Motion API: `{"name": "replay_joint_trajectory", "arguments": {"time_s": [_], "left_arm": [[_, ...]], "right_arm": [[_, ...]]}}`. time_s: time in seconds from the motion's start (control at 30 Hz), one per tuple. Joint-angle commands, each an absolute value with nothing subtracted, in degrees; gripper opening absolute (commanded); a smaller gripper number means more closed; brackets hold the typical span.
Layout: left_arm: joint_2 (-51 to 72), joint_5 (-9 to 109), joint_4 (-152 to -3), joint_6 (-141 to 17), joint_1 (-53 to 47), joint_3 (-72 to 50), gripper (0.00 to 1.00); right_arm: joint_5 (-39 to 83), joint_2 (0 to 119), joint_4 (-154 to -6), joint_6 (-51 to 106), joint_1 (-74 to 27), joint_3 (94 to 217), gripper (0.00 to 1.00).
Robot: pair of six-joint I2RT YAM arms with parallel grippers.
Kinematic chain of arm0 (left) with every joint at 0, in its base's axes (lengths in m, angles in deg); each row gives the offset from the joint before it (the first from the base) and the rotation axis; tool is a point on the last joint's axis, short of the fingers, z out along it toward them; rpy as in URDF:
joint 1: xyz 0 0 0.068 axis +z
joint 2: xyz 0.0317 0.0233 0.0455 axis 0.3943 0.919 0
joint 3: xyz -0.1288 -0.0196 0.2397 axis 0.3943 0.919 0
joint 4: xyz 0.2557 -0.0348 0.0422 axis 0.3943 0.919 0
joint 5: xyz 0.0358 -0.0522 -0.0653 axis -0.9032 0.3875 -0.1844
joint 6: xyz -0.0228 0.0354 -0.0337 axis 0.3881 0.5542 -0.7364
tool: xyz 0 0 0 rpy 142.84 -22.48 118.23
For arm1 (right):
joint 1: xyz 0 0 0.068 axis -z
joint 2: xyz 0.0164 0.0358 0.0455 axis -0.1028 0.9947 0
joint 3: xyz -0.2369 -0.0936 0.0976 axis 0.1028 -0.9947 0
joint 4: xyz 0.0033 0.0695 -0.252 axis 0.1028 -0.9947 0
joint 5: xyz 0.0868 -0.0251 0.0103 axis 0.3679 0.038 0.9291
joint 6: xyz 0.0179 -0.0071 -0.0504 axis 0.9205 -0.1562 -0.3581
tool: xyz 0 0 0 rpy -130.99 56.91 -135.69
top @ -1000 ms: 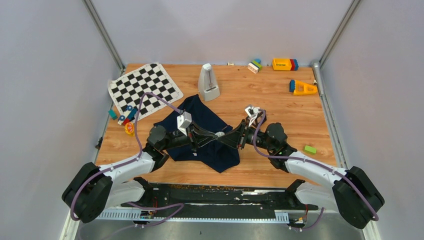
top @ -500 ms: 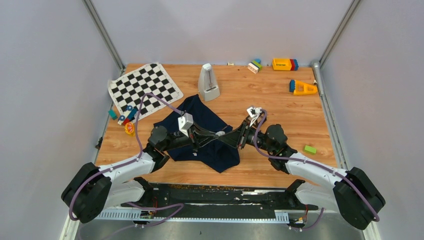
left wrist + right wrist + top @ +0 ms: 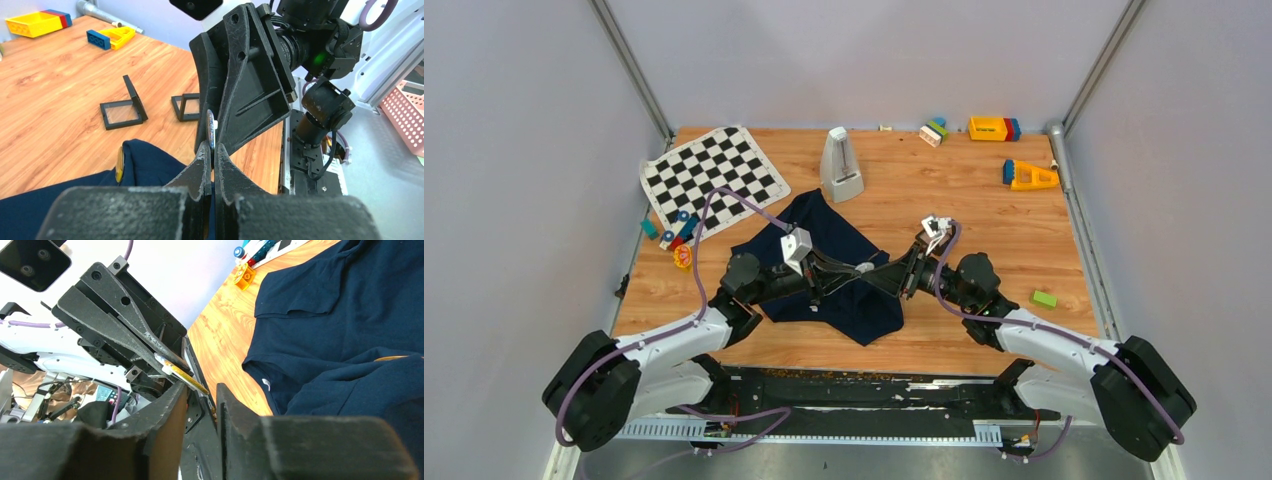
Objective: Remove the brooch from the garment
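Here, mid-table: left claw (image 3: 210, 149) pressed together on one rim of brooch (image 3: 210, 129) — thin disc seen edge-on, its plane running along line between both claws. Just beyond, tip to tip, right claw (image 3: 202, 390) faces it, jaws slightly apart, brooch's free rim pointing into that gap. Judgement: any handover turns on right jaws straddling that rim. Garment (image 3: 864, 310) lies below and beyond, slack on table (image 3: 984, 200) — brooch apparently lifted clear of cloth.
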State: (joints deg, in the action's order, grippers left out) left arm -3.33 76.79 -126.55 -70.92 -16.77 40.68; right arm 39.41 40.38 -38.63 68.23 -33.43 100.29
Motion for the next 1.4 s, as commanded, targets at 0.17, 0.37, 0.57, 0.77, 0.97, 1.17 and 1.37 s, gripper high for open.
{"name": "replay_joint_trajectory", "arguments": {"time_s": [0.17,0.37,0.57,0.77,0.97,1.17,1.37], "left_arm": [[-5.0,67.5,-115.1,-70.4,-18.3,38.2,0.00],[4.7,73.3,-113.4,-70.3,-19.8,32.8,0.00],[13.7,68.1,-102.4,-65.1,-24.5,25.7,0.00],[25.9,62.1,-86.9,-64.8,-24.6,15.8,0.00],[32.0,47.3,-81.6,-73.2,-16.8,14.6,0.00],[22.9,31.4,-79.6,-73.9,-13.3,19.3,0.00],[14.5,28.1,-86.4,-66.6,-18.6,24.0,0.00]], "right_arm": [[29.6,31.4,-42.9,51.8,-31.8,99.7,0.58],[4.8,24.3,-56.5,54.6,-31.8,99.6,0.57],[-24.3,29.4,-77.5,64.8,-31.0,108.6,0.66],[-19.6,36.8,-88.2,67.2,-24.6,115.6,0.64],[-8.1,43.6,-89.2,68.4,-17.6,118.5,0.63],[-8.5,51.7,-94.7,71.5,-17.2,125.2,0.59],[-8.3,57.7,-97.0,74.1,-17.2,129.7,0.47]]}}
